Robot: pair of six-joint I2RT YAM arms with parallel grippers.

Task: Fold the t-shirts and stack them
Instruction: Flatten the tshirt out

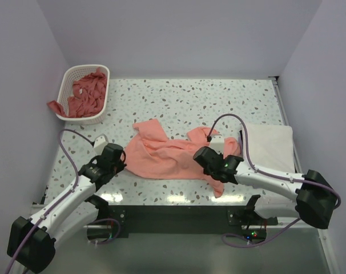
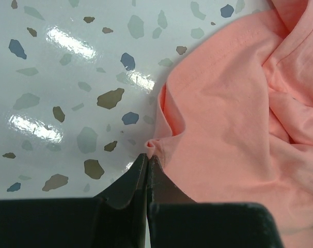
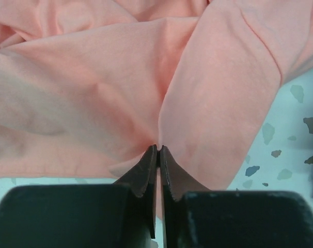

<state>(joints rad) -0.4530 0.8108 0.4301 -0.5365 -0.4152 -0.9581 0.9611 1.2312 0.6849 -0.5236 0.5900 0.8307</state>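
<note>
One salmon-pink t-shirt (image 1: pixel 161 154), crumpled and unfolded, at the near middle of the table between the two arms. At its left edge, a small nub of hem pinched in the closed tips of the left gripper (image 2: pixel 147 157). On its right side, a ridge of cloth clamped in the closed right gripper (image 3: pixel 159 150). Not yet spread flat, so folding of this one barely begun, by the look of it. To the right, near the wall, a flat white cloth (image 1: pixel 270 145), probably the white t-shirt already folded as the start of the stack. More pink t-shirts (image 1: pixel 87 94) heaped in a white lattice basket (image 1: pixel 84 121) at the far left, one trailing over the rim, all left to do. Underneath, a glossy white table (image 1: pixel 218 100) flecked with grey, blue and brown chips. Plain pale walls (image 1: pixel 178 34) on three sides.
</note>
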